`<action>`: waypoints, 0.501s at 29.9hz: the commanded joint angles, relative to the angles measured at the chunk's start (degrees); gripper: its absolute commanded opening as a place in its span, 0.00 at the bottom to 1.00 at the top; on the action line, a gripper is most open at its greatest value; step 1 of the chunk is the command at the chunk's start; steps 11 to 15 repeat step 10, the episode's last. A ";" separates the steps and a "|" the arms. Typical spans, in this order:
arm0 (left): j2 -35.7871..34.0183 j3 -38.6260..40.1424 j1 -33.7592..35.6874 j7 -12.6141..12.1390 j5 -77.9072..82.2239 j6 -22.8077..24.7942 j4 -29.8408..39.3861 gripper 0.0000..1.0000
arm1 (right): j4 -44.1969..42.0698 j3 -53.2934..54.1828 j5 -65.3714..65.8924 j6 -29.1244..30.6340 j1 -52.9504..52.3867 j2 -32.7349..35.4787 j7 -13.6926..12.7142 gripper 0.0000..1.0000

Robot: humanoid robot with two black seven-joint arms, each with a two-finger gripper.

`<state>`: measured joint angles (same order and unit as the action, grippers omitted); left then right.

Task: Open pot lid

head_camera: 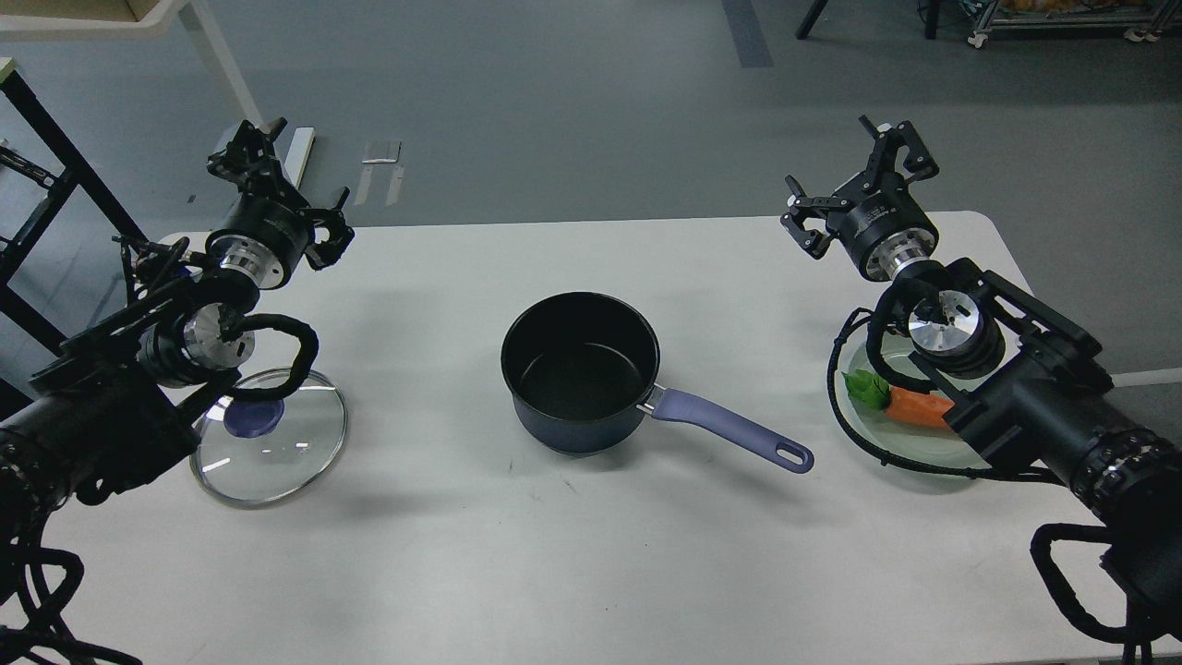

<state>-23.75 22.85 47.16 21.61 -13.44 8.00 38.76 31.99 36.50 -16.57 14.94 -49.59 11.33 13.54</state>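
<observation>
My left arm covers the far-left edge of the lid [277, 443], well below and behind the left gripper [294, 189]; the lid's steam vent is too small to find. The left gripper's fingers are spread wide apart, so its jaws are plainly open. Well below the right gripper [854, 189], my right arm hides the right side of the plate [863, 429] and the tip of the carrot [914, 407]. The root of the pot's handle [729, 431] is in plain view. Both arms run off the side edges.
</observation>
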 commanded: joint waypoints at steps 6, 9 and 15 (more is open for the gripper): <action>-0.86 0.00 -0.58 0.01 -0.01 0.09 0.09 0.99 | -0.09 -3.27 0.13 -0.17 -2.09 3.26 -0.09 1.00; -1.04 0.00 -0.58 0.01 -0.01 0.09 0.09 0.99 | -0.26 -4.59 0.13 0.00 -2.09 3.35 -0.09 1.00; -1.12 0.00 -0.58 -0.08 -0.01 0.09 0.09 0.99 | -0.35 -4.60 0.22 0.09 -2.09 3.35 0.00 1.00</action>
